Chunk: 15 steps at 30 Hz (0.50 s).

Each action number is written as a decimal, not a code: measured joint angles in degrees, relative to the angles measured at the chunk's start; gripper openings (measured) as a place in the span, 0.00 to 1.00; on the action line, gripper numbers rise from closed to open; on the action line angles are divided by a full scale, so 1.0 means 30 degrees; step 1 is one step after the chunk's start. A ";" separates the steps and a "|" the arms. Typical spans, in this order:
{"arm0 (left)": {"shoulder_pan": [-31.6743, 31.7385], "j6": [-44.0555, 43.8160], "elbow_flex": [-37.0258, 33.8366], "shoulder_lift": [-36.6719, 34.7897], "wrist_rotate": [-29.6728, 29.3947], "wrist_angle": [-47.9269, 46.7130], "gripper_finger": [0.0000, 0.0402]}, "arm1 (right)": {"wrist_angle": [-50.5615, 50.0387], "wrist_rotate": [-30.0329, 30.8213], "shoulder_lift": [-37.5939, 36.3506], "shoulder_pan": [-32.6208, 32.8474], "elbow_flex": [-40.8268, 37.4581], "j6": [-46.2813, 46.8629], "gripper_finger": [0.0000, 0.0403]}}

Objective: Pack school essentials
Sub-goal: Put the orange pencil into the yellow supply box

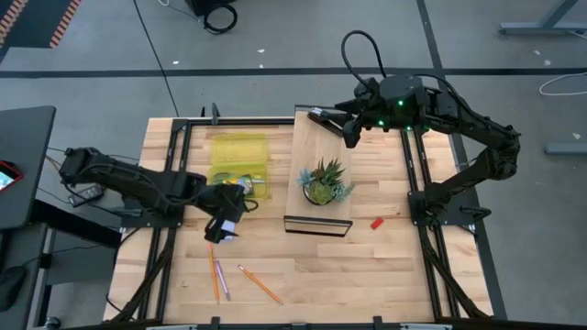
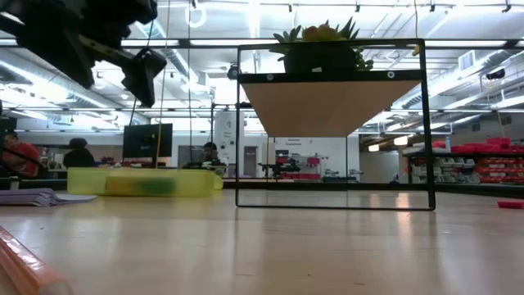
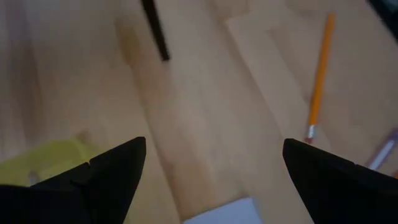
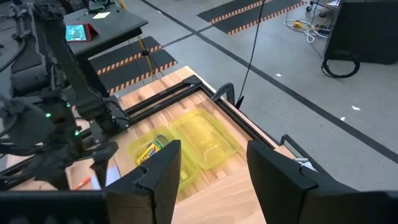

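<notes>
My left gripper (image 1: 223,226) (image 3: 214,177) hangs open above the table, just near of the clear yellow container (image 1: 240,163). The pale blue pad (image 3: 219,213) (image 2: 41,197) lies flat on the table below it. The yellow-and-green crayon box (image 1: 234,183) (image 4: 149,150) sits at the container's near end. Orange and pink pencils (image 1: 218,275) (image 3: 319,81) lie on the wood toward the near edge. The tiny red block (image 1: 376,223) rests right of the shelf. My right gripper (image 1: 351,136) (image 4: 214,171) is open, raised over the shelf's far end.
A black-framed wooden shelf (image 1: 319,147) stands mid-table and carries the green spiky potted plant (image 1: 323,183) (image 2: 323,37). Black rails (image 1: 174,174) run along the table's left and right sides. Bare wood lies between the pencils and the red block.
</notes>
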 joint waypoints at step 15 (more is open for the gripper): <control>-0.3612 -0.2723 0.0000 0.0007 -0.0623 0.2541 0.96 | -0.0007 -0.0007 0.0000 0.0004 0.0004 0.0419 0.47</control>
